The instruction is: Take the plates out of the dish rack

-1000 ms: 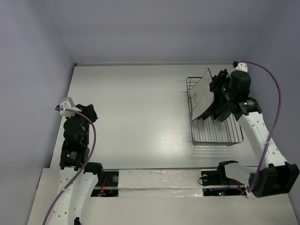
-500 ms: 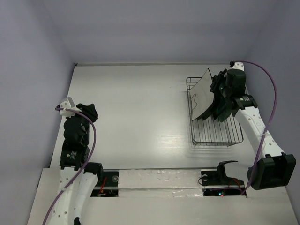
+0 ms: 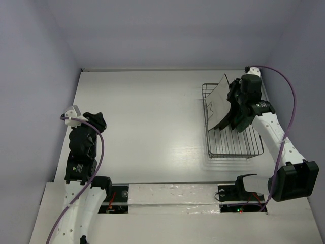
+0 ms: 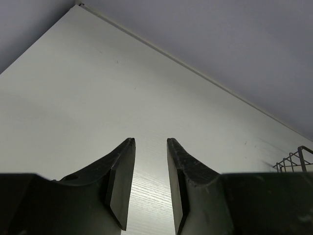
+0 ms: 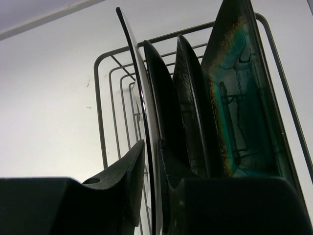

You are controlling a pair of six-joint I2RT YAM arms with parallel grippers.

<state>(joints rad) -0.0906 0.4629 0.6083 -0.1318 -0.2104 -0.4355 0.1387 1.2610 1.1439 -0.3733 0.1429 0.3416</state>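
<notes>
- The right gripper [image 5: 152,147] straddles the upper edge of the white plate [image 3: 219,104], one finger on each side. Whether it truly pinches cannot be told, as a sliver of gap seems to show.
- That plate stands outermost in the dish rack [image 3: 238,147], propped by the tines, so it is the easiest to reach. A black plate [image 5: 164,98] and the teal plate [image 5: 239,98] crowd just behind it.
- Up and leftward looks open — bare table [image 3: 152,112] lies beside the rack.
- The left gripper [image 4: 150,142] hangs spread and empty, well apart.
</notes>
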